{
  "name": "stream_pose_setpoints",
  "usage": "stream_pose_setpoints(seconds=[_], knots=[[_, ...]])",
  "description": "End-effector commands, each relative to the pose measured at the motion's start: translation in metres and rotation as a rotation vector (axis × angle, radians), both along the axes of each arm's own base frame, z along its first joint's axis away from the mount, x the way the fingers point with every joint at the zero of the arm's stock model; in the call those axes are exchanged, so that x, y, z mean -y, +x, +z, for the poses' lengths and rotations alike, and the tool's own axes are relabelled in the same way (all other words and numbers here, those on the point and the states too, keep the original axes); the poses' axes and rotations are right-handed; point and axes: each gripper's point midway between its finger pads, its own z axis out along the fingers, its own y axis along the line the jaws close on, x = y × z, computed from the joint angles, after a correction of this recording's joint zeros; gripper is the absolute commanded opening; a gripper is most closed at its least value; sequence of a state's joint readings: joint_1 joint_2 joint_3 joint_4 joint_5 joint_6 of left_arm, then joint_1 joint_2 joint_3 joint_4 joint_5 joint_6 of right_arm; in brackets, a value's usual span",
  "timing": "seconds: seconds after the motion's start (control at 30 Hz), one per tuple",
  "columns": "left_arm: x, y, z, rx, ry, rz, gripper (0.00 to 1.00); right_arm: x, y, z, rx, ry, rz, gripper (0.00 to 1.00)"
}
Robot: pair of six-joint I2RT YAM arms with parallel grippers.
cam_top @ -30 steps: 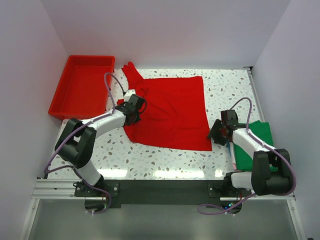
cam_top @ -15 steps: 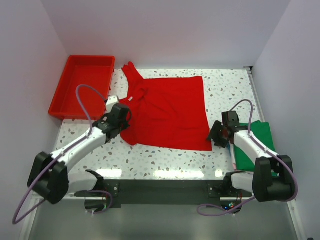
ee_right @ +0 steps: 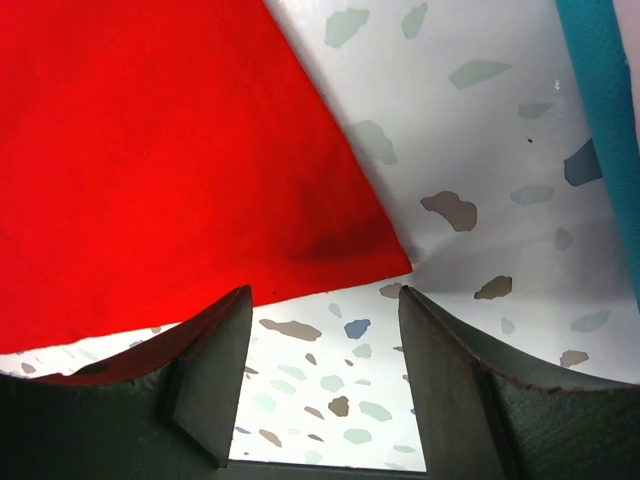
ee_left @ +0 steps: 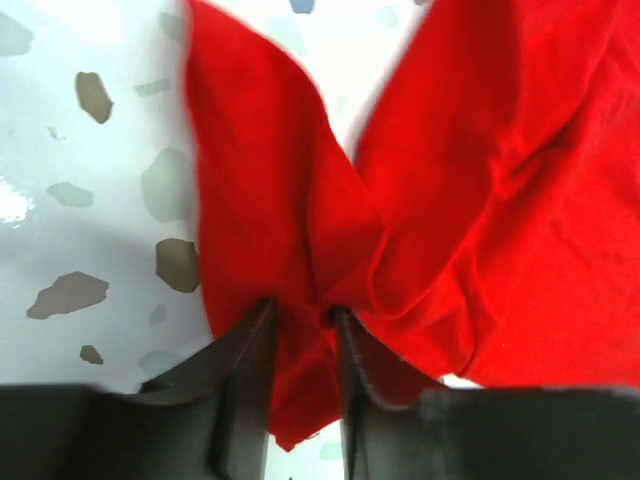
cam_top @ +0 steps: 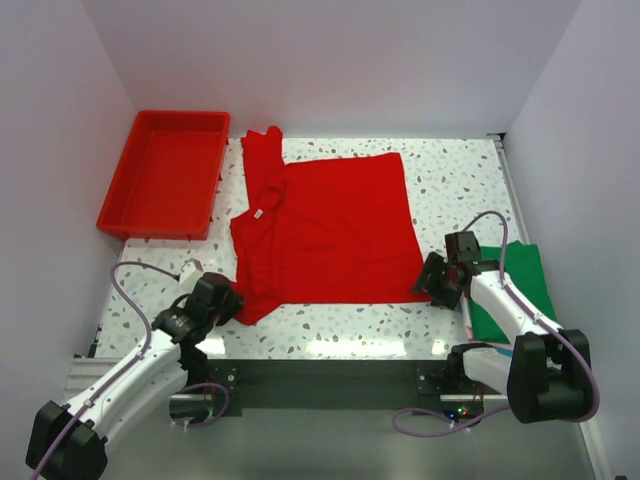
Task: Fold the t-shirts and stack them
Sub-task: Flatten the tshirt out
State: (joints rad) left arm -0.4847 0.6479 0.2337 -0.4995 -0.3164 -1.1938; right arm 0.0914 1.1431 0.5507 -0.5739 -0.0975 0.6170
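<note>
A plain bright red t-shirt [cam_top: 330, 225] lies spread on the speckled table, its small white neck label [cam_top: 257, 212] at the left. My left gripper [cam_top: 226, 303] is opening at the shirt's near left corner close to the front edge. In the left wrist view the cloth [ee_left: 480, 200] bunches between the slightly parted fingers of that gripper [ee_left: 300, 312]. My right gripper [cam_top: 438, 281] is open at the shirt's near right corner. In the right wrist view that gripper [ee_right: 325, 295] is empty over bare table, just short of the corner of the shirt [ee_right: 150, 150]. A folded green t-shirt [cam_top: 522, 285] lies at the right under my right arm.
A rigid red plastic tray [cam_top: 165, 172] stands at the far left, partly off the table. A teal cloth edge [ee_right: 600, 120] shows at the right of the right wrist view. White walls close in the back and both sides. A dark rail [cam_top: 320, 382] runs along the near edge.
My left arm has pulled back toward the near edge, dragging the shirt's left side with it. The shirt has shifted nearer and flattened. My right gripper has moved slightly nearer too.
</note>
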Motion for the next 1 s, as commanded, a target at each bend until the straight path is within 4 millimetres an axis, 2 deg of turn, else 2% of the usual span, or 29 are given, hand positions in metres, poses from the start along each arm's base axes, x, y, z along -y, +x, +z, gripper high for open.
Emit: stream_pose_setpoints(seconds=[0.0,0.07,0.1,0.17,0.27,0.37,0.5,0.67,0.77,0.87,0.97], knots=[[0.004,0.002,0.016,0.008,-0.028,0.004,0.45,0.0,0.002,0.004,-0.001,-0.005,-0.009,0.63],[-0.006,0.007,0.025,0.026,0.025,0.031,0.5,0.001,0.003,0.002,0.0,-0.004,-0.014,0.61],[-0.009,0.009,0.035,0.035,0.05,0.034,0.5,0.001,0.003,0.001,-0.002,-0.004,-0.015,0.6],[-0.021,0.012,0.042,0.037,0.111,0.073,0.5,0.001,0.001,-0.003,-0.007,-0.004,-0.017,0.59],[-0.038,0.01,0.048,0.0,0.196,0.137,0.44,0.002,-0.002,-0.009,-0.021,-0.012,-0.02,0.57],[-0.047,0.014,0.059,0.001,0.244,0.174,0.44,0.002,0.0,-0.011,-0.017,-0.012,-0.023,0.55],[-0.043,0.033,0.077,0.077,0.27,0.138,0.44,0.001,0.002,-0.01,-0.01,-0.004,-0.02,0.54],[-0.04,0.031,0.064,-0.013,0.303,0.114,0.42,0.002,0.003,-0.008,0.001,-0.011,-0.01,0.53],[-0.04,0.026,0.066,-0.01,0.274,0.132,0.37,0.003,0.004,-0.004,0.02,-0.015,-0.011,0.52],[-0.041,0.021,0.07,0.02,0.246,0.137,0.27,0.004,0.006,-0.001,0.029,-0.024,-0.008,0.51],[-0.051,0.004,0.058,-0.044,0.244,0.209,0.25,0.003,0.008,0.001,0.037,-0.022,0.002,0.51]])
